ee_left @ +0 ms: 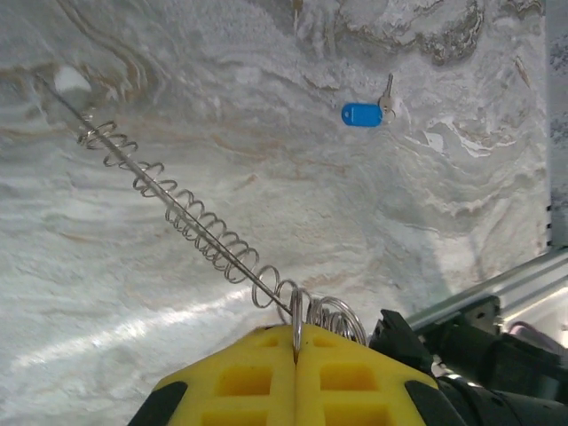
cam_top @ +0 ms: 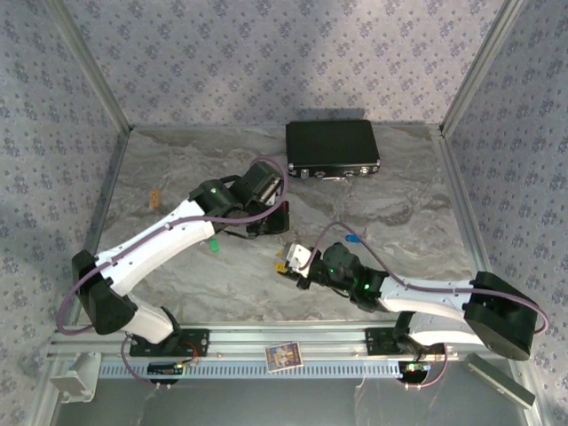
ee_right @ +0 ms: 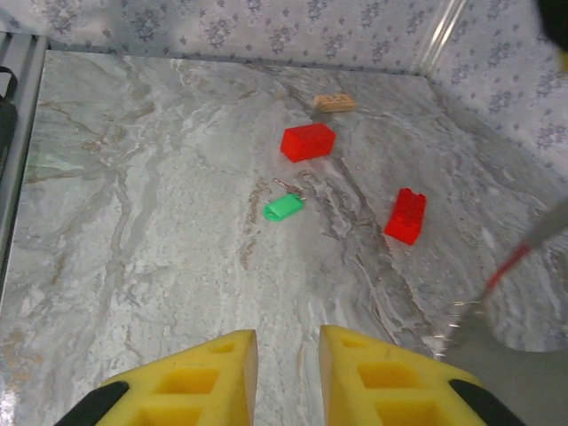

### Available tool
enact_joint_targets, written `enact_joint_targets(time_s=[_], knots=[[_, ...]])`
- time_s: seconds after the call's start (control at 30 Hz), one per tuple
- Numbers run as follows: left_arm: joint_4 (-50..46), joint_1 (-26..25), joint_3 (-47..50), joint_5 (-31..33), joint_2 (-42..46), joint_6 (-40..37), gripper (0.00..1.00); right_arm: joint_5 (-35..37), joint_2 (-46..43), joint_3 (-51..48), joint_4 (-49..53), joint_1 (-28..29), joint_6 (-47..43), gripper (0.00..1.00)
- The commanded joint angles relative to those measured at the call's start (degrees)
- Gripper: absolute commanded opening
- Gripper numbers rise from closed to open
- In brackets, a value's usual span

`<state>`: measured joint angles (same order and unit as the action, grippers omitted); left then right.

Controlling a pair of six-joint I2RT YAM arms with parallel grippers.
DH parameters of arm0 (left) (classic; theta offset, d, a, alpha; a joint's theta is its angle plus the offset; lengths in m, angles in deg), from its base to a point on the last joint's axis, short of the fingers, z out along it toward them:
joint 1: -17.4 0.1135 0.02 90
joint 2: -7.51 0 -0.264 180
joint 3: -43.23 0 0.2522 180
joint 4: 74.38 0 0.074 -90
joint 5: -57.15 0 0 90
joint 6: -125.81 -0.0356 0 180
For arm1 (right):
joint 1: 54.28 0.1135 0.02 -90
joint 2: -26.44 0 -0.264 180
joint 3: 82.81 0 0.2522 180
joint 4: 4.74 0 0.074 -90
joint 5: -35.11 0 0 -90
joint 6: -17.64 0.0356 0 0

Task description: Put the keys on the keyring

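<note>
Pinching one thin ring of the keyring, the left gripper has its yellow fingers pressed flat together, no gap. From the pinch the keyring runs away over the table as a straight silvery wire wound with loose coils. A tight bunch of loops sits just beside the fingertips. The right gripper is partly open, with a clear gap between its yellow fingers; it holds nothing and hangs above bare table. In the top view the two grippers are close together near table centre. The blue key lies flat, well apart from the coils, right of centre just beyond the right arm. The green key lies flat left of centre, beside the left forearm on its near side. Two red blocks lie near the green key, and a tan block sits further off toward the left edge. A black case lies at the far edge, right of centre. The table is grey-white marbled stone, glossy with soft glare. Walls of pale fabric with a small blue floral print close the far, left and right sides. Aluminium posts stand at the corners, and an aluminium rail runs along the near edge.
</note>
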<state>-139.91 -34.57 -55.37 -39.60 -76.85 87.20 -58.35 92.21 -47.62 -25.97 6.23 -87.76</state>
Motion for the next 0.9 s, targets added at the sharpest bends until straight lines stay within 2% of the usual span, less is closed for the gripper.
enact_joint_targets(time_s=[0.0, 0.1, 0.27, 0.43, 0.6, 0.87], knots=[[-2.15, 1.42, -0.34, -5.74, 0.31, 8.27, 0.0, 1.69, -2.97, -1.85, -4.04, -0.53, 0.54, 0.26], [-3.99, 3.51, -0.25, -8.68, -0.07, 11.94, 0.0, 1.45, -6.27, -3.79, -5.15, -1.05, 0.68, 0.26], [-1.72, 5.06, 2.23, -14.32, 0.07, 18.35, 0.0, 4.16, -9.6, -5.17, -5.71, -2.22, 0.96, 0.28], [-2.07, 5.72, 4.85, -18.2, 1.02, 24.44, 0.0, 5.39, -7.94, -4.57, -9.17, -2.47, 0.27, 0.28], [3.79, 7.05, 9.74, -21.04, 3.57, 33.19, 0.0, 5.35, -5.3, -3.63, -9.31, -2.49, -2.07, 0.29], [5.62, 7.22, 11.27, -24.66, 3.39, 37.64, 0.0, 3.29, -2.44, -3.05, -11.31, -2.44, -4.67, 0.28]])
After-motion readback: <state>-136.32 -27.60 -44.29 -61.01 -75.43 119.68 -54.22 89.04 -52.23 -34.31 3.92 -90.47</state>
